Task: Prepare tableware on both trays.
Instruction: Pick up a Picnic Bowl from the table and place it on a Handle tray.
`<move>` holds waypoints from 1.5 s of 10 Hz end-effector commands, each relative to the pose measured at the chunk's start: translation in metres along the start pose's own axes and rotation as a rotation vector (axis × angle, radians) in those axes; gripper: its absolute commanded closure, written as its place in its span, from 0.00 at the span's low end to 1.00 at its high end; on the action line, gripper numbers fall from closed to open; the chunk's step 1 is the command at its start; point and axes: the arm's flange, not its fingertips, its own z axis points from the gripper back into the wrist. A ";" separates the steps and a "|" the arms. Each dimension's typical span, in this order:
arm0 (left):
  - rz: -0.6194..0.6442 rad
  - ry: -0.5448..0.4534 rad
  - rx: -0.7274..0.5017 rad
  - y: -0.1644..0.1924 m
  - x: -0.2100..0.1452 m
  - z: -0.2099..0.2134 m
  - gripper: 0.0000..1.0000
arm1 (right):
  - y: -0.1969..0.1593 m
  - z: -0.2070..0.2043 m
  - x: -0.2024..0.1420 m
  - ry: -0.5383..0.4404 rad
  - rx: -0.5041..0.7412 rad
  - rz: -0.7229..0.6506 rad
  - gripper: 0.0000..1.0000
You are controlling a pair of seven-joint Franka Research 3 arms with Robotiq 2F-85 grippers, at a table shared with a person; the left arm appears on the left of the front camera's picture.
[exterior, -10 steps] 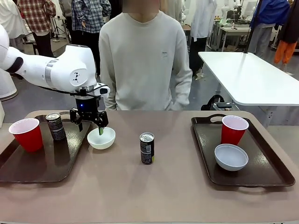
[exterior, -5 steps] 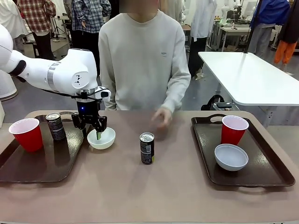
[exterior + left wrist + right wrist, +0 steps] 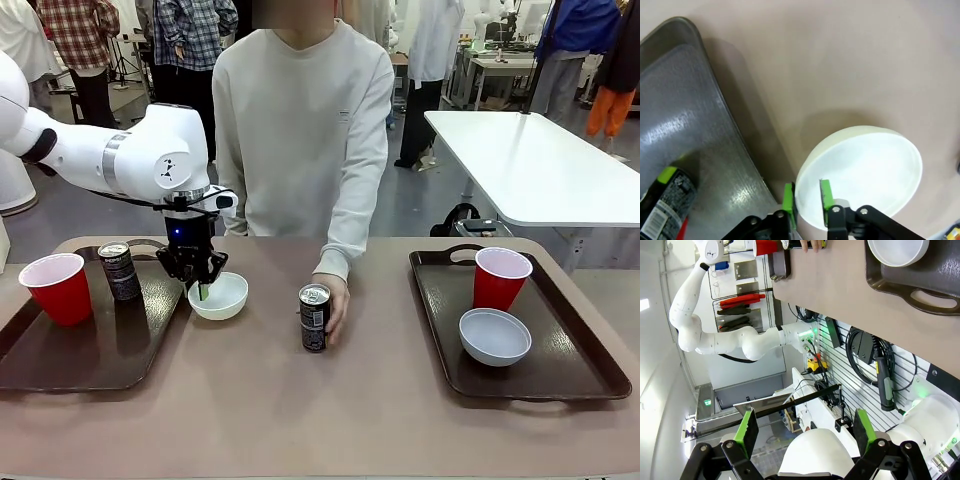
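Since a moment ago the person's hand point(image 3: 336, 302) has reached the black can point(image 3: 314, 317) mid-table, while the left gripper point(image 3: 203, 291) pinches the white bowl's point(image 3: 219, 296) rim beside the left tray point(image 3: 60, 362), and the right gripper point(image 3: 802, 432) hangs spread off-table.

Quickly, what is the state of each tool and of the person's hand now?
Left tool: closed on the rim of the bowl.
Right tool: open, holding nothing.
Person's hand: around the can in the table's middle.
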 end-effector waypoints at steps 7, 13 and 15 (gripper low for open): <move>0.042 -0.079 -0.080 0.002 -0.027 0.060 1.00 | 0.003 0.000 -0.001 -0.008 0.016 0.001 0.00; 0.052 -0.078 -0.117 0.055 -0.161 0.138 1.00 | 0.003 0.000 -0.001 -0.008 0.016 0.001 0.00; 0.085 -0.109 -0.128 0.079 -0.189 0.127 1.00 | 0.003 0.000 -0.001 -0.008 0.016 0.001 0.00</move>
